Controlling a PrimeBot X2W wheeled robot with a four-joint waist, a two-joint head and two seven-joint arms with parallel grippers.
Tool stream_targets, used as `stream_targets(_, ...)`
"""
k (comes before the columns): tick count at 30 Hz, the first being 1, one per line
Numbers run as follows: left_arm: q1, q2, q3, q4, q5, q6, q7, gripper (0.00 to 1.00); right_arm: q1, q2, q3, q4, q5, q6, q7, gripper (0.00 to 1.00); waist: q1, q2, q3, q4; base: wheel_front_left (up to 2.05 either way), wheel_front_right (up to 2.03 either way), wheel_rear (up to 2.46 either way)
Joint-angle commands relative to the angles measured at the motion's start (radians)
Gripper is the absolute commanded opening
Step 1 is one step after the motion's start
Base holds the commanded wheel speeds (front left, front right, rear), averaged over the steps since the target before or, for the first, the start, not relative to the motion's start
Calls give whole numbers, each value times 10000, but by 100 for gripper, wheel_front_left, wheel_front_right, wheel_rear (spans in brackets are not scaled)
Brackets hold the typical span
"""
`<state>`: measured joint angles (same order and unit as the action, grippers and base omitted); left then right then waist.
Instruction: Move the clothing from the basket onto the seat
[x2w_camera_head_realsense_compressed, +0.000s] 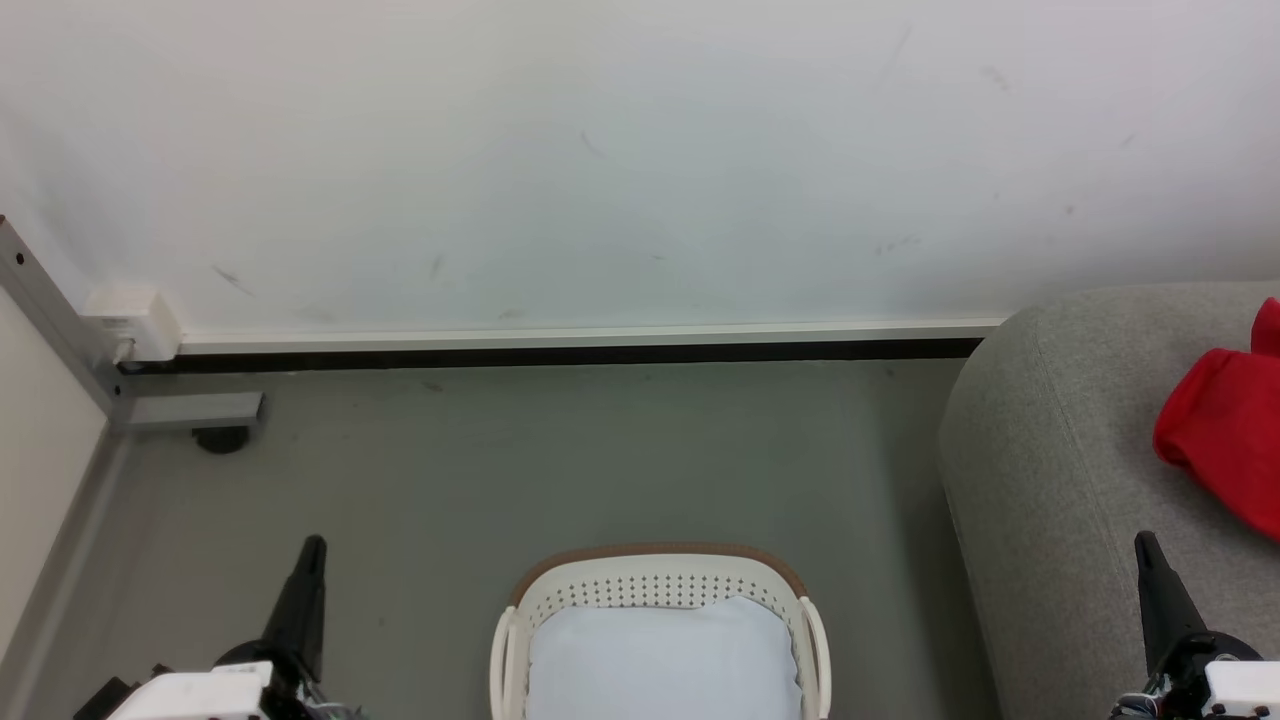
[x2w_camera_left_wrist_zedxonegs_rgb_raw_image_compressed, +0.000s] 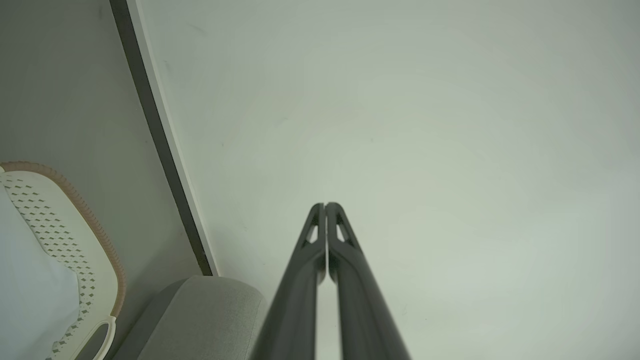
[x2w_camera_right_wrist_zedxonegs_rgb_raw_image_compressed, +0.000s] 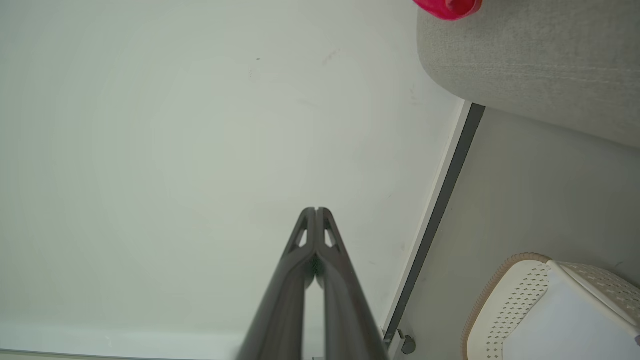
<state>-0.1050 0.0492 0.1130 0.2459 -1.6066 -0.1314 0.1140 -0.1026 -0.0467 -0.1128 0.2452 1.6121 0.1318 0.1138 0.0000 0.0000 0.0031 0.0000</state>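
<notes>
Left gripper (x2w_camera_head_realsense_compressed: 314, 548): fingers pressed together, empty, low left above the floor (x2w_camera_head_realsense_compressed: 600, 450). Right gripper (x2w_camera_head_realsense_compressed: 1144, 545): likewise closed on nothing, near the seat (x2w_camera_head_realsense_compressed: 1050, 480). From the head: clothing (x2w_camera_head_realsense_compressed: 1220, 430) heaped red on the seat, well apart from the basket (x2w_camera_head_realsense_compressed: 655, 550); pale pad (x2w_camera_head_realsense_compressed: 660, 660) inside the basket. From the right wrist: a small red tip at the seat's edge. From the left wrist: seat corner, basket wall, pad.
</notes>
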Motion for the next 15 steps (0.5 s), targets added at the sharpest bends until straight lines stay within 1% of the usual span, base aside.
stream_targets(1,-93,21,39,-12,-112,14,38,0,-121,-67,-35,-30,19,-21,38,0,0,0,0,1,0,0,0)
stream_targets(15,-93,19,41,-13,-109,14,41,0,-120,-67,-35,-28,19,-21,37,0,0,0,0,1,0,0,0)
